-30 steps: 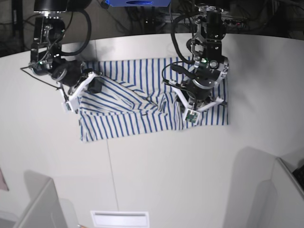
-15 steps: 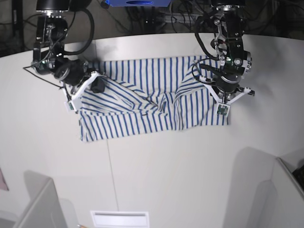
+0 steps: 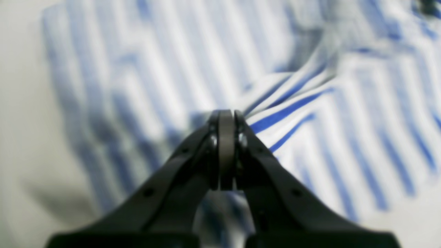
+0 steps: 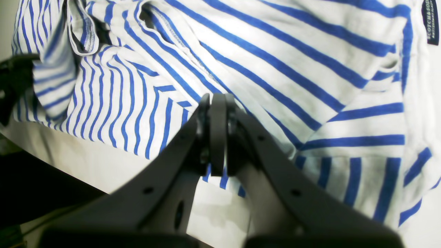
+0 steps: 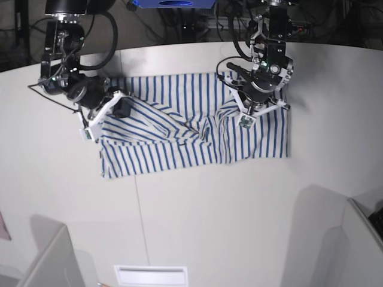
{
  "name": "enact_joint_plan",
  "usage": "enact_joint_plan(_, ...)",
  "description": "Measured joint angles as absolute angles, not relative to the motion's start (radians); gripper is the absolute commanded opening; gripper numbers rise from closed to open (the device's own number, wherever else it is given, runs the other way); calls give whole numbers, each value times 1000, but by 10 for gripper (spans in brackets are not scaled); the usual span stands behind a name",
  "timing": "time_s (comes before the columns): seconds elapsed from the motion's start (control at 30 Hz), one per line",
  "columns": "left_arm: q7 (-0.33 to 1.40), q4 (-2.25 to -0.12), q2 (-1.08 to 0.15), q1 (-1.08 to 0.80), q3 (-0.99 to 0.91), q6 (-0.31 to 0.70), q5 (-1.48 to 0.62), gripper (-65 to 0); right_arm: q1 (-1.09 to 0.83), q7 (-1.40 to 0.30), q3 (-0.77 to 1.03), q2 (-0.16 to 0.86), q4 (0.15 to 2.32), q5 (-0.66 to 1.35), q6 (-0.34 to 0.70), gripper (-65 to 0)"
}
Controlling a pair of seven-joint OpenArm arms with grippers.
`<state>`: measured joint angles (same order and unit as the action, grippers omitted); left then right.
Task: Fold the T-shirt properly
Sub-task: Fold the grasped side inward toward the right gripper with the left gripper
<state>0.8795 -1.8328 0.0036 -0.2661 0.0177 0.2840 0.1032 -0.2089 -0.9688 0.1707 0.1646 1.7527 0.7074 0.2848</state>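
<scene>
- L gripper (image 3: 225,115): jaws pressed together, tips right at a raised fold of the T-shirt (image 5: 191,122); wrist view too blurred to say if cloth is pinched between them or just touched.
- R gripper (image 4: 217,100): jaws together too, tips against the striped cloth near its bench-side hem; a pinch of fabric can't be confirmed.
- Base view: L arm (image 5: 263,78) sits over the shirt's right part, R arm (image 5: 84,92) at the shirt's left edge.
- T-shirt lies on the white bench (image 5: 209,215), toward the far side, spread wide but rumpled; bunched ridge across the middle, diagonal creases left of centre.
- Label: small dark tag (image 4: 430,22) at the neckline, R wrist view top right corner; white lettering there, too small/cropped to read.
- Edges: near hem fairly straight, left lower corner sticks out toward the viewer; right side edge straight.
- Room: wide bare bench in front of and both sides of the shirt; grey partitions (image 5: 48,263) at the near corners, dark cables (image 5: 197,21) behind the far edge.
</scene>
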Motion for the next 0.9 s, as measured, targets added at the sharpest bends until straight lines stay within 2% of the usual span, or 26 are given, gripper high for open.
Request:
enact_joint_plan(0.57, 879, -1892, 61, -313, 310, 287, 94, -650, -177, -969, 171, 165, 1752, 705, 285, -650)
enact_joint_plan(0.73, 879, -1922, 55, -329, 288, 284, 99, -650, -171, -973, 189, 161, 1752, 708, 285, -650)
enact_joint_plan(0.9, 880, -1973, 54, -374, 97, 284, 102, -650, -164, -973, 287, 168, 1752, 702, 284, -650)
